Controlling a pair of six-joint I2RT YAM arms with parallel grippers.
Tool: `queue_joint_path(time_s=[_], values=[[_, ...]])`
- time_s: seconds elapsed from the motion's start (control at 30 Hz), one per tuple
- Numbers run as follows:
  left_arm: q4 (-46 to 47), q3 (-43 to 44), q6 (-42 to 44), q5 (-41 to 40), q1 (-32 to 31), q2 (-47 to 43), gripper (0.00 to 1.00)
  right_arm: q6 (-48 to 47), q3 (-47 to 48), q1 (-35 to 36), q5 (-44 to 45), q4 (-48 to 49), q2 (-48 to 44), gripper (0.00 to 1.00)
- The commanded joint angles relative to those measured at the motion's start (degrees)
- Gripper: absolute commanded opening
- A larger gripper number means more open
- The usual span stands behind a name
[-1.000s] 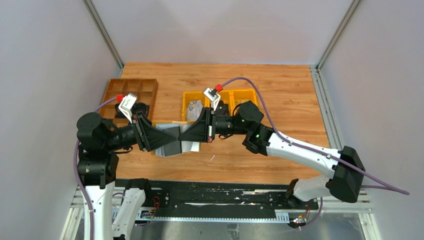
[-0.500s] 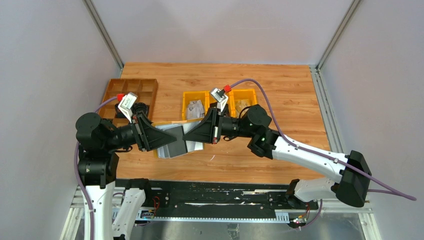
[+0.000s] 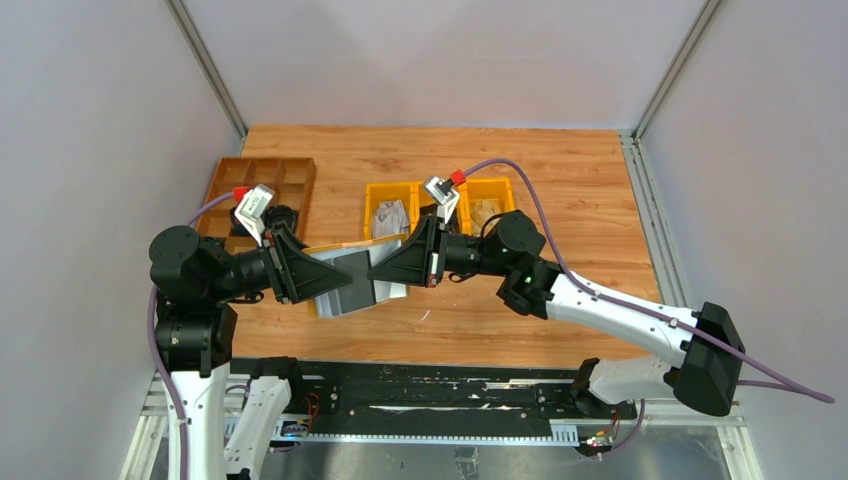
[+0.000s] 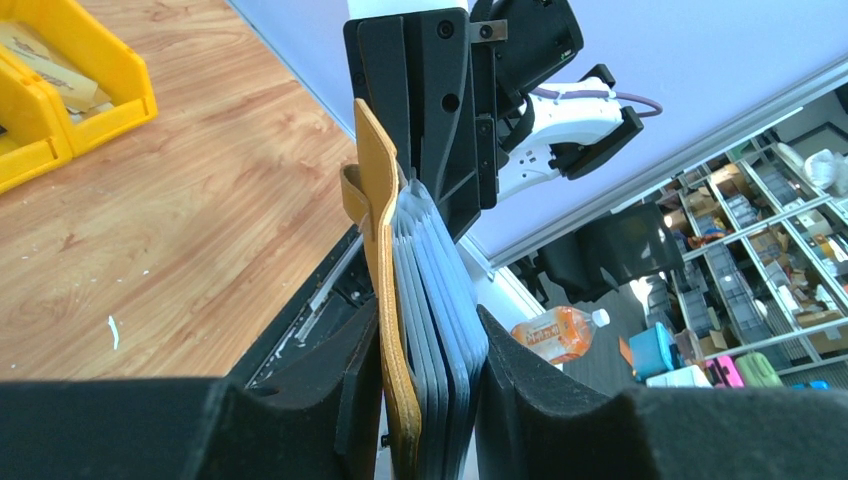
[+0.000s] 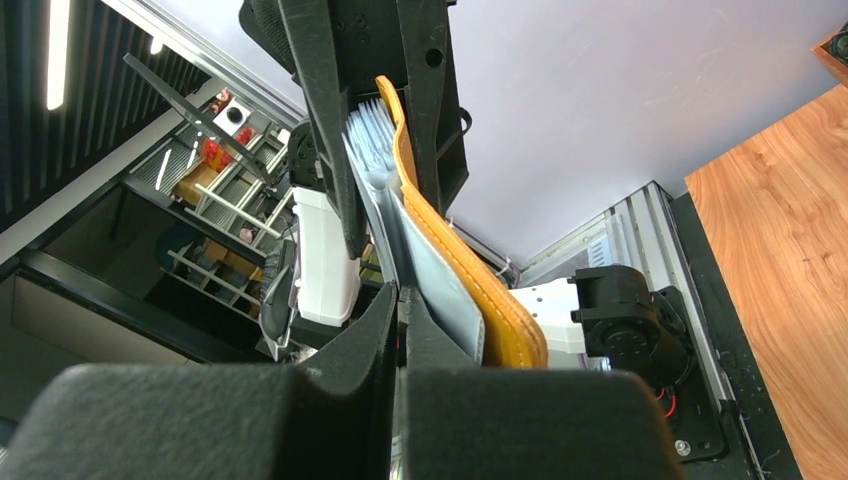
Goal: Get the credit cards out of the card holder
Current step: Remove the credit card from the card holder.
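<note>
The mustard-yellow card holder (image 3: pixel 345 285) is held above the table (image 3: pixel 560 190), at half past seven of the yellow bins (image 3: pixel 388 212), and is clamped at its nine o'clock end by the left gripper (image 4: pixel 428 345). At its three o'clock end the right gripper (image 5: pixel 401 296) is pressed fully closed at the grey pockets (image 4: pixel 435 270), pinching them.

Card holder (image 4: pixel 383 250) of matt mustard leather-like skin with stitched edge, smooth grey pockets (image 4: pixel 430 290), table (image 3: pixel 570 170) of satin wood-grain board, far bins (image 4: pixel 108 62) of glossy yellow plastic
</note>
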Motion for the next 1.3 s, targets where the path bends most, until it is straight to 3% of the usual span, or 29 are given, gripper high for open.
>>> queue_joint_path(time_s=[0.0, 0.13, 0.3, 0.4, 0.47, 0.63, 0.7, 0.87, 1.13, 1.27], values=[[2.1, 0.8, -1.6, 3.3, -0.2, -0.9, 0.28, 0.2, 0.1, -0.9, 2.2, 0.8, 0.1, 0.0], [2.1, 1.2, -1.8, 3.2, -0.2, -0.7, 0.18, 0.2, -1.1, -0.9, 2.4, 0.9, -0.9, 0.0], [2.2, 1.4, -2.1, 1.0, -0.2, -0.7, 0.1, 1.4, -0.6, -0.6, -0.3, 2.4, 0.5, 0.31], [2.4, 2.1, -2.8, 0.6, -0.2, -0.2, 0.09, 1.3, 0.6, -0.2, -0.9, 1.9, 1.9, 0.36], [2.2, 2.7, -2.7, 0.8, -0.2, 0.0, 0.09, 1.7, 1.3, -0.1, -1.4, 2.1, 2.7, 0.32], [1.7, 3.0, -2.2, 0.3, -0.3, -0.1, 0.1, 2.5, 0.6, -0.1, -1.2, 4.1, 2.3, 0.09], [1.6, 3.0, -2.1, 0.2, -0.3, 0.0, 0.16, 2.6, -0.4, -0.2, -0.8, 4.7, 1.4, 0.0], [0.0, 3.6, -0.2, -1.5, -0.2, -0.4, 0.36, 2.6, -1.7, -0.6, -0.1, 4.3, -0.1, 0.0], [-1.5, 0.4, 0.1, -0.9, -0.3, -3.1, 0.43, 3.0, -1.7, -0.6, 2.4, 4.4, -0.6, 0.0], [-0.9, -1.2, -0.6, -1.3, -0.3, -4.1, 0.36, 5.2, -1.2, -0.4, 2.6, 7.1, 1.4, 0.0]])
